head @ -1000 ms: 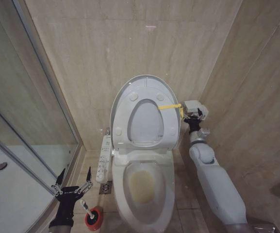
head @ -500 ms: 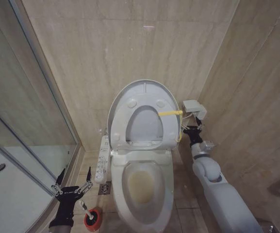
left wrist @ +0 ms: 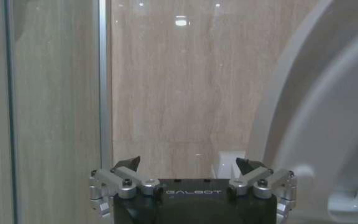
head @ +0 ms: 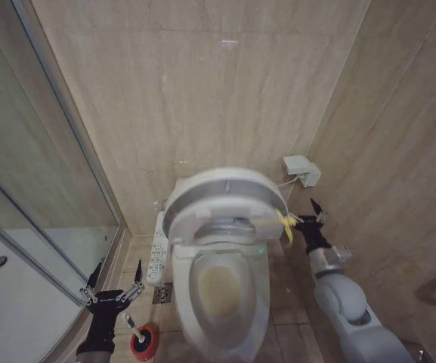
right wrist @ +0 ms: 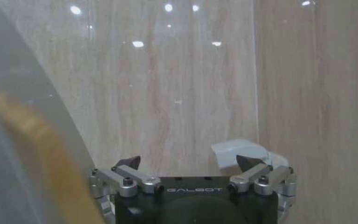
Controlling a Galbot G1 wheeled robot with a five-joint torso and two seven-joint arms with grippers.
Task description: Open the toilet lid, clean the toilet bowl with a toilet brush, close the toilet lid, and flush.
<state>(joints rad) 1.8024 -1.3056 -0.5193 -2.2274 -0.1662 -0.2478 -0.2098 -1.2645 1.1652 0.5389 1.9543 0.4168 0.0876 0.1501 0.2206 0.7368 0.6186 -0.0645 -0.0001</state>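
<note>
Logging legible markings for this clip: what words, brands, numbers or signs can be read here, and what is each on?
"GALBOT": on the black body of the left gripper, left wrist view.
"GALBOT": on the black body of the right gripper, right wrist view.
Light lettering on the left gripper's black body in the head view: too small to read.
Button markings on the white control panel beside the toilet bowl: too small to read.

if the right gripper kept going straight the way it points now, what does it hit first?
Probably the beige tiled wall. The open right gripper points at it, with the toilet lid off to one side. Depth is unclear.
</note>
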